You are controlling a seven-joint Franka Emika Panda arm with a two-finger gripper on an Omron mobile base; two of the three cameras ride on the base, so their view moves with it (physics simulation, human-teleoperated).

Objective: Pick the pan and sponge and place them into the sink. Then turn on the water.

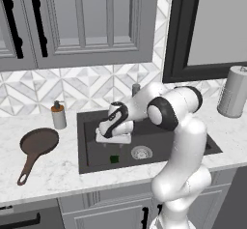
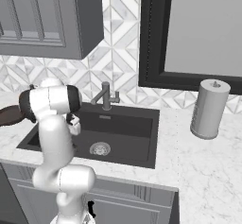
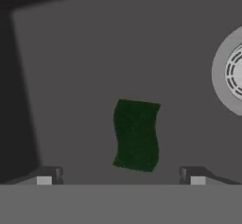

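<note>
Seen through the hand view: sponge lying flat on the dark floor of the sink, apart from both fingertips, with the round metal drain at about 2 o'clock from it. Gripper spread wide, holding nothing, tips standing either side of the sponge without touching. From the left base view: sponge as a small green block on the basin floor at 9 o'clock of the drain, just below the gripper; pan resting on the counter well to 9 o'clock of the sink, handle trailing toward 7 o'clock; a soap dispenser at the sink's far left corner. From the right base view: faucet behind the basin at 12 o'clock, spout turned over the sink; drain showing; a sliver of the pan behind the arm at 9 o'clock; sponge hidden by the arm. White marbled counter, patterned tile backsplash, grey wall cabinets, dark-framed window, paper towel roll at 3 o'clock. Arm bent forward over the basin, elbow high, hand tipped down into the sink.
</note>
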